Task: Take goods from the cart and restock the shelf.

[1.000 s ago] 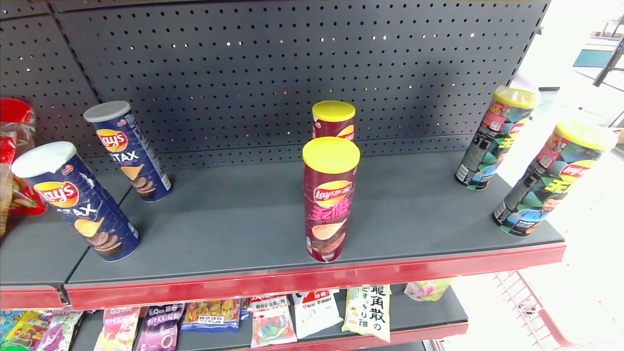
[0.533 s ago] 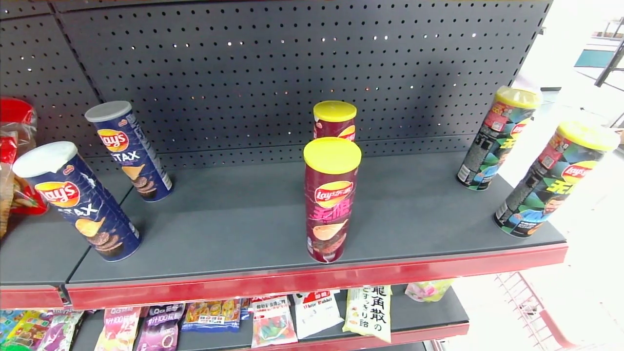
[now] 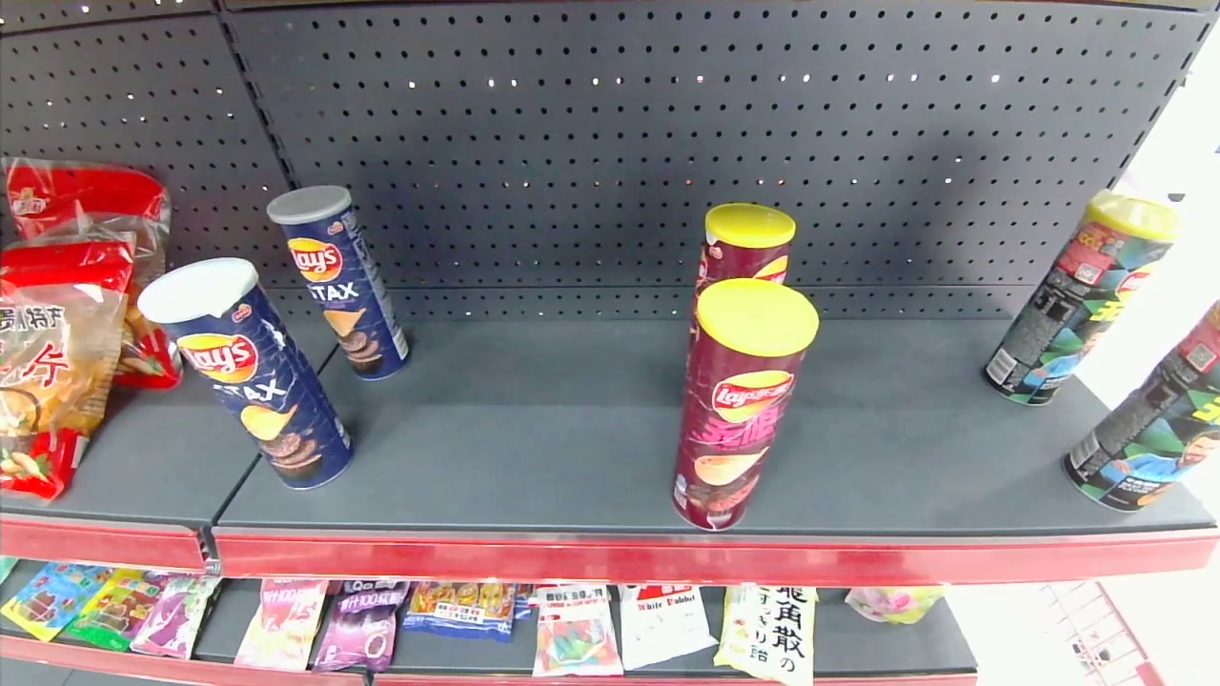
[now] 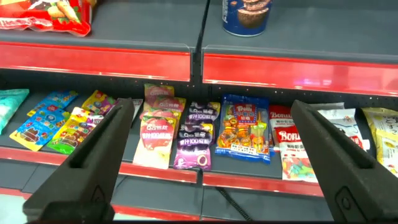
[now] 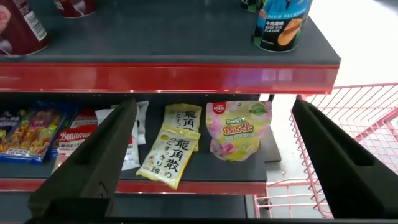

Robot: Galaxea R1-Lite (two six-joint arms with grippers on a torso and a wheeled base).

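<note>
Found the shelf (image 3: 534,429) thinly stocked, with six tall cans standing in three front-and-back pairs: blue cans (image 3: 253,376) toward the left, maroon cans (image 3: 739,410) near the middle, green-and-black cans (image 3: 1077,300) at the right end. Spotted the cart (image 5: 348,124), pink wire, low down past the shelf's right end; could not make out any goods inside. Saw the left gripper (image 4: 211,106) and the right gripper (image 5: 212,106) both spread wide and empty, pointed toward the lower shelf (image 3: 896,634) of flat snack packets, below the red front lip (image 3: 667,557). Judged no can taken up yet and the trip to the cart not yet made. Feared most a knock-over of the tall narrow cans, the front ones close to the lip and easily toppled off if brushed by a wrist or an incoming can; rated the front green-and-black can near the right corner the most exposed. Feared also a catch under the red lip on lifting from below. Noted broad bare runs between the pairs, reaching back to the pegboard back (image 3: 610,143); found crowding only at the far left, from red snack bags (image 3: 57,314).
</note>
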